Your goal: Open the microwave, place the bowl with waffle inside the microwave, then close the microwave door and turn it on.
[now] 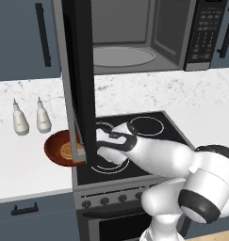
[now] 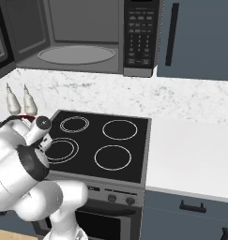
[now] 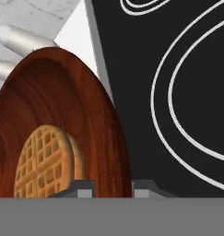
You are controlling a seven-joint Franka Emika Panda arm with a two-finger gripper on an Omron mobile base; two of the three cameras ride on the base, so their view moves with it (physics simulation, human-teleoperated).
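The microwave (image 1: 134, 37) hangs open above the stove, its grey inside and glass turntable showing. The microwave door (image 1: 80, 70) stands swung out toward me, edge-on, and hides part of the bowl. On the white counter left of the stove sits the reddish-brown bowl (image 1: 57, 149) with the golden waffle (image 1: 67, 151) in it. In the hand view the bowl (image 3: 76, 120) and the waffle (image 3: 46, 161) are very close. My gripper (image 3: 112, 188) is open and straddles the bowl's right rim, with one fingertip (image 3: 83, 186) inside the bowl and the other outside.
The black cooktop (image 1: 144, 136) with white rings lies under my arm, oven knobs along its front. Two white squeeze bottles (image 1: 20, 120) stand on the counter behind the bowl. The keypad strip (image 2: 139, 37) is on the microwave's right. Dark cabinets flank the microwave.
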